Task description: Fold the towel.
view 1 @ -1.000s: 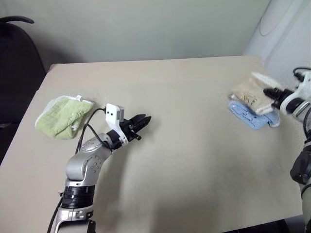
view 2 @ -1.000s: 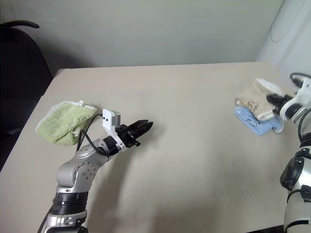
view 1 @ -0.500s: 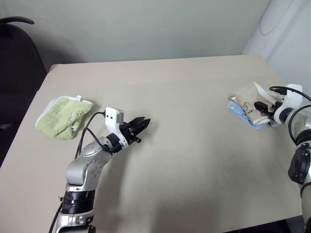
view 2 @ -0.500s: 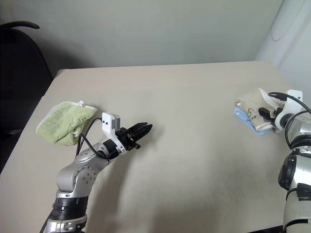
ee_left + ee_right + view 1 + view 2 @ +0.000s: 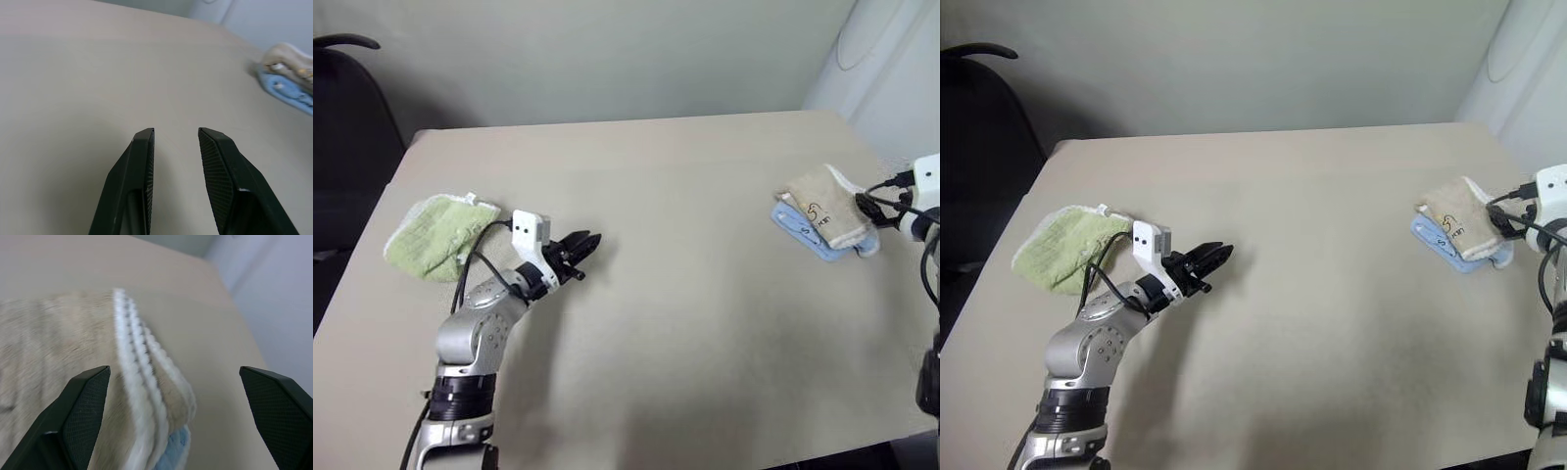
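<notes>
Towel (image 5: 825, 205) folded atop blue cloth (image 5: 811, 233), right pincer (image 5: 869, 208) spread wide just beside it, left pincer (image 5: 579, 251) narrowly parted, well apart

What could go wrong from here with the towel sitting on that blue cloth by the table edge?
1. The towel lies folded on top of the light blue cloth; a regrasp by the open right tool may pinch both layers and drag the blue one along.
2. The stack sits near the table edge, so a tug toward the robot's right could pull it off.
3. The left tool hovers far away, too distant to pin anything.
</notes>
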{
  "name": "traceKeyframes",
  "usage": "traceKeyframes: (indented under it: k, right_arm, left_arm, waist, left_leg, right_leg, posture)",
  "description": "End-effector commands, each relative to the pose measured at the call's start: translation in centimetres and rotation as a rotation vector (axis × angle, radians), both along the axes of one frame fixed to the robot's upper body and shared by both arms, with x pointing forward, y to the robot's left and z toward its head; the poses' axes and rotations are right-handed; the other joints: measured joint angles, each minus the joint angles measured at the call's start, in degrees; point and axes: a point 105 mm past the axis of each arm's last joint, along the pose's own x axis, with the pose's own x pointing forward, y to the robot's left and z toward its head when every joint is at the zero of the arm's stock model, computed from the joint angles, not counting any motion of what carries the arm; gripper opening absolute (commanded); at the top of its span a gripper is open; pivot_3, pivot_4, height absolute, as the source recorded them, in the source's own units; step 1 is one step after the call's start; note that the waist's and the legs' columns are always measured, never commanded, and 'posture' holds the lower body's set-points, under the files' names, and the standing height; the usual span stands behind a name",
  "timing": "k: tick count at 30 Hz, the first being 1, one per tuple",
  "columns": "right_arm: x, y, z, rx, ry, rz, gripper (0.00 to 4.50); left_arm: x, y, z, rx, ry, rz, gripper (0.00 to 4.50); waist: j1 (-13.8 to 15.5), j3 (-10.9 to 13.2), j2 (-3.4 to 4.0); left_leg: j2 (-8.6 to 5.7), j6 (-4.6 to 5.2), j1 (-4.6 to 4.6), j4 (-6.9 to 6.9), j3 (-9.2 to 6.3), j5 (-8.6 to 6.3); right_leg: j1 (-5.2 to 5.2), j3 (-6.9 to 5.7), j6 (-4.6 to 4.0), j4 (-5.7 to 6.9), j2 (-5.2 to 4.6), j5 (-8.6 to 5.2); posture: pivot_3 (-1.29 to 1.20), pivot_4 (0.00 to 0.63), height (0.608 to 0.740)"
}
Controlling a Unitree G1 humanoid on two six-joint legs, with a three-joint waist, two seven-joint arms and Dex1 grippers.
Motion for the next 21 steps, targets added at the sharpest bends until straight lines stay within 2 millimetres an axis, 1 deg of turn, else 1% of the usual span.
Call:
traceKeyframes:
  k: [1, 3, 4, 5, 7, 9, 11, 15, 18, 21]
  right_arm:
    - [-1.1, 7.2, 3.1, 0.014, -0.111, 0.321, 4.47]
    - [-2.4, 13.0, 2.5, 0.098, -0.106, 0.553, 4.47]
    - [-2.8, 14.6, 2.2, 0.131, -0.100, 0.603, 4.47]
    - [-3.1, 16.0, 1.6, 0.169, -0.087, 0.646, 4.47]
    - [-3.0, 18.4, -0.3, 0.234, -0.041, 0.686, 4.47]
    - [-3.0, 20.2, -1.8, 0.283, -0.006, 0.712, 4.47]
    - [-3.0, 21.1, -3.0, 0.312, 0.018, 0.722, 4.47]
    - [-2.7, 22.1, -4.7, 0.333, 0.048, 0.713, 4.47]
    - [-2.8, 22.3, -4.9, 0.337, 0.051, 0.722, 4.47]
    - [-2.9, 22.3, -5.0, 0.336, 0.052, 0.723, 4.47]
  left_arm:
    - [0.5, 2.4, 2.1, 0.064, -0.117, 0.067, 1.56]
    - [-0.1, 3.1, 2.4, 0.150, -0.150, 0.041, 1.56]
    - [-0.4, 3.4, 2.4, 0.178, -0.157, 0.026, 1.56]
    - [-0.8, 3.5, 2.3, 0.205, -0.161, 0.010, 1.56]
    - [-1.3, 4.0, 2.3, 0.241, -0.172, 0.010, 1.56]
    - [-1.5, 4.4, 2.5, 0.250, -0.181, 0.032, 1.56]
    - [-1.9, 4.4, 2.5, 0.244, -0.192, 0.052, 1.56]
    - [-3.4, 4.2, 1.1, 0.240, -0.159, 0.067, 1.56]
    - [-4.2, 4.0, 0.5, 0.220, -0.128, 0.063, 1.56]
    - [-4.3, 3.8, 0.1, 0.236, -0.111, 0.055, 1.56]
  waist:
    - [-0.48, 0.00, 0.00]
    - [-1.07, 0.00, -0.01]
    - [-1.29, 0.00, -0.01]
    - [-1.37, 0.00, -0.01]
    - [-1.37, 0.00, -0.01]
    - [-1.16, -0.03, -0.06]
    - [-0.67, -0.02, -0.07]
    - [-0.55, -0.02, -0.07]
    - [-0.61, -0.02, -0.07]
    - [-0.56, -0.02, -0.08]
  left_leg:
    - [0.01, 0.00, 0.00, -0.01, 0.01, 0.00]
    - [0.05, -0.02, 0.01, -0.03, 0.04, 0.01]
    - [0.08, -0.03, 0.01, -0.05, 0.04, 0.02]
    - [0.10, -0.05, 0.01, -0.03, 0.02, 0.02]
    - [0.08, -0.04, 0.00, -0.02, -0.01, 0.02]
    - [0.07, -0.02, 0.00, 0.00, -0.06, 0.01]
    - [0.03, 0.01, -0.08, 0.07, -0.16, 0.00]
    - [0.02, 0.03, -0.16, 0.21, -0.18, -0.02]
    - [0.03, 0.03, -0.15, 0.21, -0.18, -0.02]
    - [0.03, 0.03, -0.15, 0.21, -0.21, -0.01]
  right_leg:
    - [-0.01, 0.00, 0.00, -0.01, 0.01, 0.00]
    - [-0.02, 0.01, -0.01, -0.05, 0.07, -0.01]
    - [-0.02, 0.01, -0.02, -0.09, 0.12, -0.01]
    - [-0.02, 0.01, -0.02, -0.12, 0.17, -0.02]
    - [0.00, 0.02, -0.01, -0.19, 0.15, -0.01]
    - [0.05, 0.01, 0.02, -0.29, 0.13, 0.00]
    - [0.05, -0.06, 0.04, -0.31, 0.07, 0.02]
    - [0.05, -0.09, 0.06, -0.29, 0.04, 0.03]
    - [0.05, -0.12, 0.06, -0.27, 0.05, 0.03]
    - [0.06, -0.15, 0.05, -0.21, 0.05, 0.03]
  posture:
    - [0.00, 0.150, 0.740]
    - [0.00, 0.150, 0.740]
    - [0.00, 0.150, 0.740]
    - [0.00, 0.150, 0.740]
    - [0.00, 0.150, 0.740]
    - [0.00, 0.150, 0.740]
    - [0.00, 0.150, 0.740]
    - [0.00, 0.150, 0.740]
    - [0.00, 0.150, 0.740]
    - [0.00, 0.150, 0.740]
